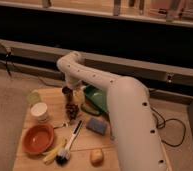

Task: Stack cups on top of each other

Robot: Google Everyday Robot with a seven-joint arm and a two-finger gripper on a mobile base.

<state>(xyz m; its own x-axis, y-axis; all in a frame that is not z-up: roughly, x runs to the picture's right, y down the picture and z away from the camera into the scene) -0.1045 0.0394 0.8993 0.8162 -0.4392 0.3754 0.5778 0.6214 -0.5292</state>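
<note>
A pale green cup [33, 96] stands at the far left of the wooden table [105, 145]. A white cup [40, 111] stands just in front of it, upright and apart from it. My gripper [68, 92] hangs from the white arm [115, 95] over the table's back middle. It is to the right of both cups and just above a brown, pinecone-like object [71, 110]. It holds no cup.
An orange bowl [38, 138] sits at the front left. A brush [69, 145] and a banana [53, 152] lie beside it. A blue sponge [96, 125], a yellow fruit [96, 156] and a green item [96, 99] lie under the arm.
</note>
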